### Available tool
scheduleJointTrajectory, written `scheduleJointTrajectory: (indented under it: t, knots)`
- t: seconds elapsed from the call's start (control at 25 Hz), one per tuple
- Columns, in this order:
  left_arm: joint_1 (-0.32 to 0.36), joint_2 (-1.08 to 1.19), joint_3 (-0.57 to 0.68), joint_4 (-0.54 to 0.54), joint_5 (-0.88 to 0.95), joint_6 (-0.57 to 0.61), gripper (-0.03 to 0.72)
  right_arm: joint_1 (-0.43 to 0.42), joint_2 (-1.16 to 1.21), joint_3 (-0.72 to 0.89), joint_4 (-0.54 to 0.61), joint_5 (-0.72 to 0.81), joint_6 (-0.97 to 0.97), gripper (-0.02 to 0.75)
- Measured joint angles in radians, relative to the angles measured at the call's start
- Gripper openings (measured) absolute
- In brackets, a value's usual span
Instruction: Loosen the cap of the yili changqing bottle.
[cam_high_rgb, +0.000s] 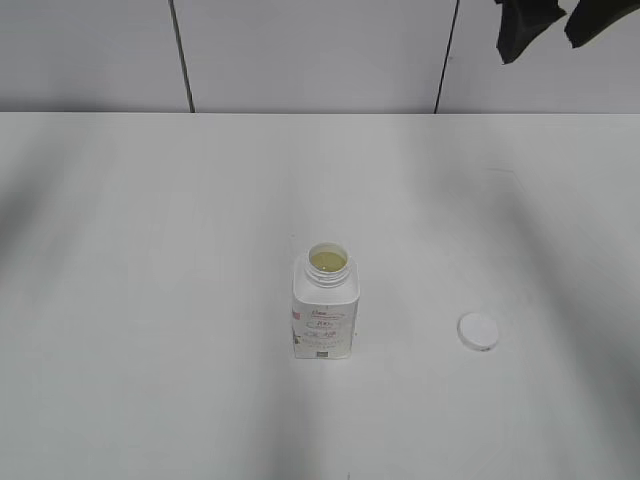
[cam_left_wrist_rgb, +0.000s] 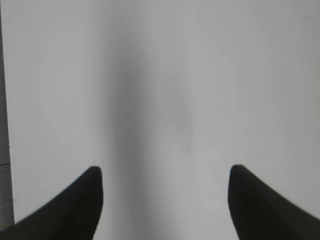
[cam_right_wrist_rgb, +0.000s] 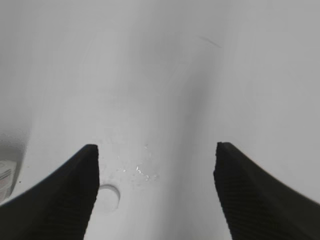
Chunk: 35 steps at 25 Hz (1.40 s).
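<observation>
Cap's already off; we're clear of the bottle with both grippers wide and empty.

Bottle (cam_high_rgb: 324, 308) stands upright mid-table with an open neck, and the cap (cam_high_rgb: 477, 331) lies flat at its 3 o'clock, well apart. Right gripper (cam_right_wrist_rgb: 156, 192) hangs high toward 1 o'clock, cap just beside its left finger in the wrist view; left gripper (cam_left_wrist_rgb: 165, 200) sees only bare table (cam_high_rgb: 150, 250). We judge the job done: lift straight away, don't sweep near the bottle. Plenty of room on every side, edges far.

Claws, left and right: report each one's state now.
Left claw: open, holding nothing.
Right claw: open, holding nothing; the cap lies on the table below it.
</observation>
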Motion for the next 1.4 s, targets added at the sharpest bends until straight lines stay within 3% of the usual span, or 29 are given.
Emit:
scheduleJointTrajectory:
  t: [0.76,1.08,1.4]
  knots:
    - [0.001,0.000,0.000,0.006,-0.012,0.008,0.480,-0.324,-0.058,0.070,0.016,0.000,-0.090,0.567]
    - [0.001,0.000,0.030,-0.013,0.000,0.009,0.480,-0.338,-0.252,0.255,0.030,0.000,-0.095,0.567]
    - [0.001,-0.002,0.215,-0.057,0.000,0.011,0.480,-0.338,-0.500,0.491,0.039,0.001,-0.097,0.567]
